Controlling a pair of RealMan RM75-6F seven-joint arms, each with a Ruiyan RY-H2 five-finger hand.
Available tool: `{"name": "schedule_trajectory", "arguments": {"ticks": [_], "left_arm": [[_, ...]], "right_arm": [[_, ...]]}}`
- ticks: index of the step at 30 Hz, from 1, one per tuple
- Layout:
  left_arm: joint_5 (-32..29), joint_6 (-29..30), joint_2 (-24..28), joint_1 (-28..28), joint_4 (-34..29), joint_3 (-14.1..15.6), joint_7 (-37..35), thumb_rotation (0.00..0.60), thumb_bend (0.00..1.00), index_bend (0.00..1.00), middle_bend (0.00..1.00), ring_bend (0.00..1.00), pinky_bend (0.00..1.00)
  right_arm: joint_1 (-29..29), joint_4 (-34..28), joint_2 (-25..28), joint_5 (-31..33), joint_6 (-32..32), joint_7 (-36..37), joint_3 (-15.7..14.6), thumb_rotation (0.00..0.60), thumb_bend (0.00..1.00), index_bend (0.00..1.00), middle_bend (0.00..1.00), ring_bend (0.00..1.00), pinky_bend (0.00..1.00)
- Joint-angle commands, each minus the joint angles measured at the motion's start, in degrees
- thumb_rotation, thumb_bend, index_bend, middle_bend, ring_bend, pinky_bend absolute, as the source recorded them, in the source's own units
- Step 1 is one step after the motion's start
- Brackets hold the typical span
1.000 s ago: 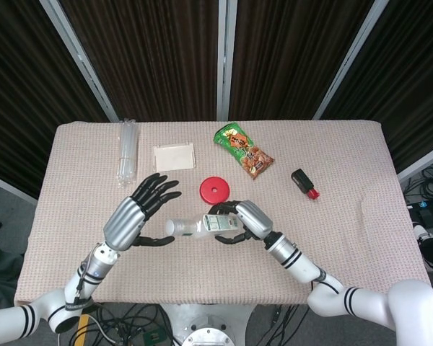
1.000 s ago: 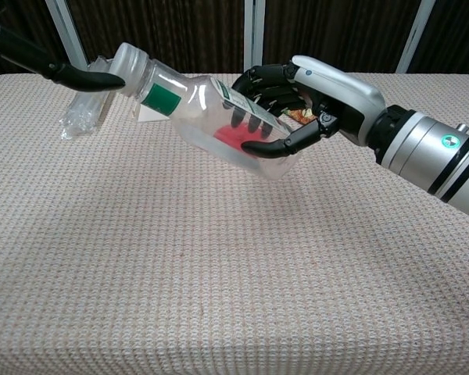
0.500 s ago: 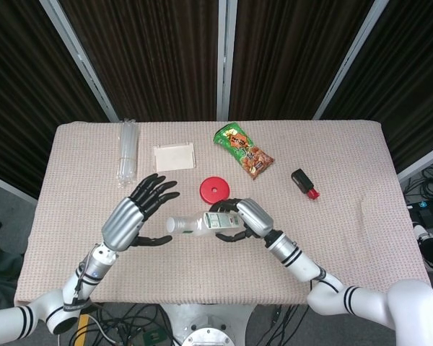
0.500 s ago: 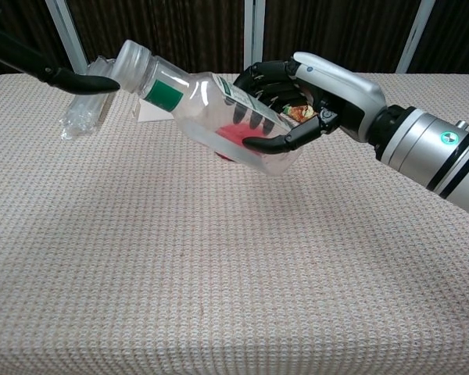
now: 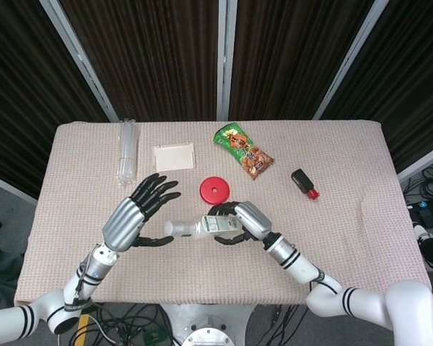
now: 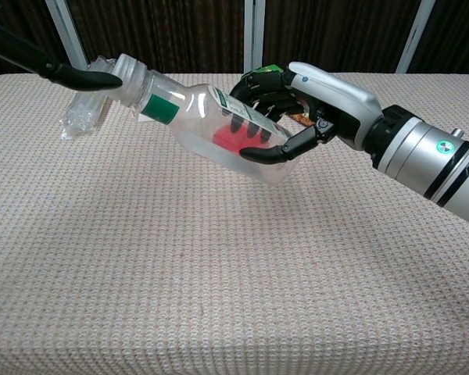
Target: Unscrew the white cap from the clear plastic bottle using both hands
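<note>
A clear plastic bottle with a green-and-white label hangs on its side above the table, neck pointing left. My right hand grips its lower body, fingers curled around it. The white cap sits on the neck. My left hand stands beside the cap with fingers spread apart and holds nothing. In the chest view only one dark fingertip of it shows, touching the side of the cap.
A red disc lies just behind the bottle. Further back are a green snack packet, a beige card and a clear plastic sleeve. A small black and red object lies at the right.
The bottle has wobbled in my right hand: its neck rose, then dipped again, and it shifted a little left. My left hand stays spread by the cap.
</note>
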Motion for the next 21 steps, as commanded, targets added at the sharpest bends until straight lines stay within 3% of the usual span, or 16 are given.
{"name": "schedule_trajectory", "arguments": {"ticks": [1, 21], "left_arm": [[0.1, 0.0, 0.1, 0.1, -0.1, 0.1, 0.1, 0.600, 0.00, 0.16, 0.09, 0.00, 0.00], [-0.3, -0.3, -0.2, -0.1, -0.1, 0.3, -0.4, 0.600, 0.00, 0.16, 0.09, 0.00, 0.00]], "right_arm": [[0.1, 0.2, -0.1, 0.1, 0.0, 0.0, 0.1, 0.600, 0.41, 0.58, 0.54, 0.42, 0.49], [-0.2, 0.2, -0.1, -0.4, 0.7, 0.4, -0.1, 0.600, 0.41, 0.58, 0.54, 0.42, 0.49]]}}
